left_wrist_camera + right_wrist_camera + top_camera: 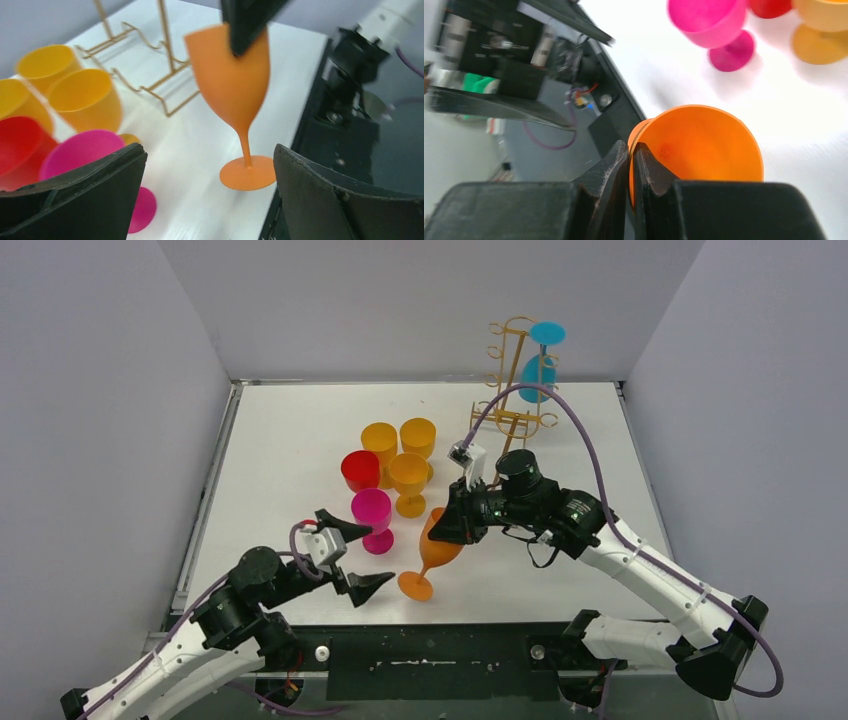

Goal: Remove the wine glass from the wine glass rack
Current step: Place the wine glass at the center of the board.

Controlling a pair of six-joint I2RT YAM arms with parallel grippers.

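Right gripper (632,150) pinches the rim of the orange wine glass (435,550), which leans stem-down with its foot off the surface (290,440), just right of the wide-open left gripper (378,555) and well clear of the rack (510,370).

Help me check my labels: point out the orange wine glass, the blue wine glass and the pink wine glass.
orange wine glass (438,546): top external view, side of its bowl.
blue wine glass (536,378): top external view, its bowl.
pink wine glass (371,507): top external view, inside of its bowl.
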